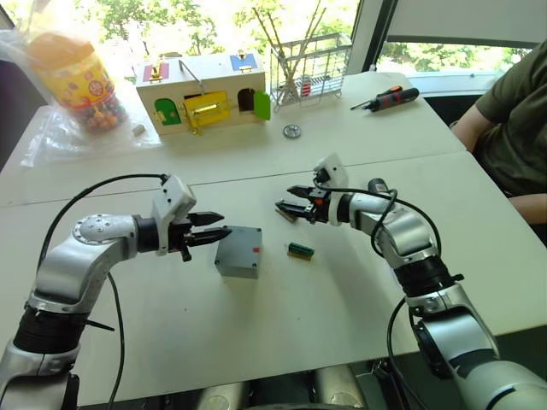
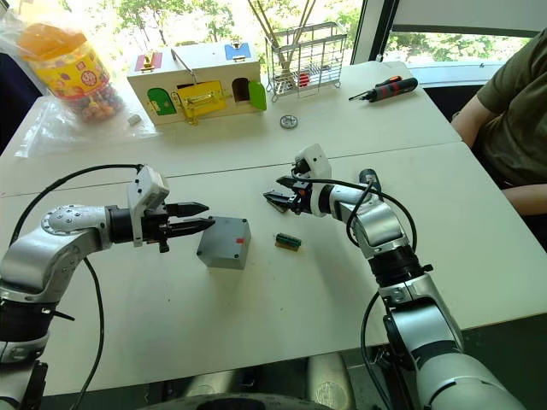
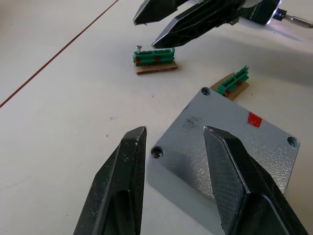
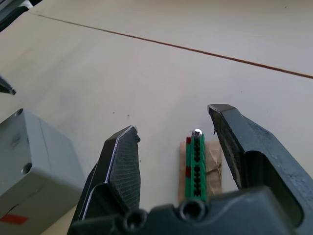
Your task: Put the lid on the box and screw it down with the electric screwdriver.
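Small grey square plastic box point(image 1: 238, 252) sits near the middle of the white surface point(image 1: 342, 307), lid already on, screw holes at the corners, small red mark on the top face. Left pincer point(image 1: 210, 229) hovers at the box's 9 o'clock edge, black fingers parted, grasping nothing. Right pincer point(image 1: 289, 207) sits at about 2 o'clock from the box, well apart from it, fingers spread, nothing held.

The left wrist view shows the grey lid point(image 3: 230, 147) close up: a recessed screw hole at each visible corner, red square sticker, faint embossed marking too small to read. It also shows two green terminal blocks on brown card; the head views show one clearly point(image 1: 300, 249), while the second one point(image 4: 197, 166) lies under the right pincer's tips and is mostly hidden there. The right wrist view shows that block between the right fingers point(image 4: 117, 171), a metal screw at its end, not touched.

Dark pen-shaped electric screwdriver point(image 2: 369, 181) lies behind the right forearm, mostly covered. Red-and-black hand screwdriver point(image 1: 389, 98) lies at the far 1 o'clock. The wooden toy house with coloured doors point(image 1: 203, 92), wire rack point(image 1: 309, 60) and candy jar point(image 1: 77, 81) stand at the far edge; the jar label is unreadable. A person's sleeve point(image 1: 513, 111) is cut off at 3 o'clock.
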